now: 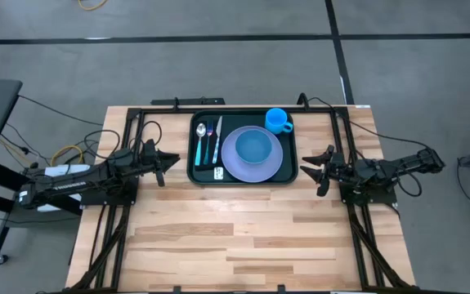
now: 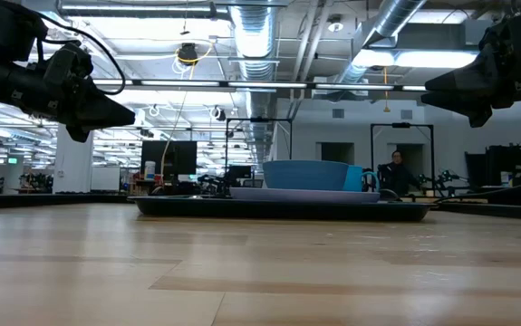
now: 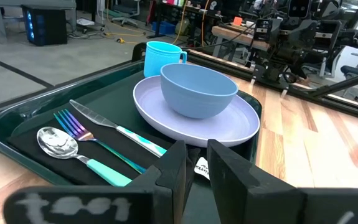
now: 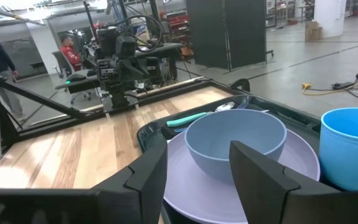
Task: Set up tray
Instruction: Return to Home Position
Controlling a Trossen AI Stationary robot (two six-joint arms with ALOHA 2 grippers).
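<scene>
The dark green-black tray [image 1: 243, 180] lies flat on the far middle of the table. On it sit a lavender plate [image 1: 233, 163] with a blue bowl [image 1: 253, 147] in it and a blue cup [image 1: 277, 120] at its far right corner. A spoon [image 3: 57, 143], fork [image 3: 82, 132] and knife [image 3: 104, 122] lie on a black napkin [image 3: 29, 134] at its left side. My left gripper [image 1: 172, 163] hovers nearly closed just left of the tray. My right gripper [image 1: 306, 170] hovers open just right of it. Both are above table height in the low view.
A small white packet [image 1: 218, 172] lies on the tray near the plate's near-left edge. A black frame [image 1: 218, 110] runs along the table's far edge and down both sides. Bare wood [image 1: 243, 237] spreads from the tray to the near edge. People show in the room beyond.
</scene>
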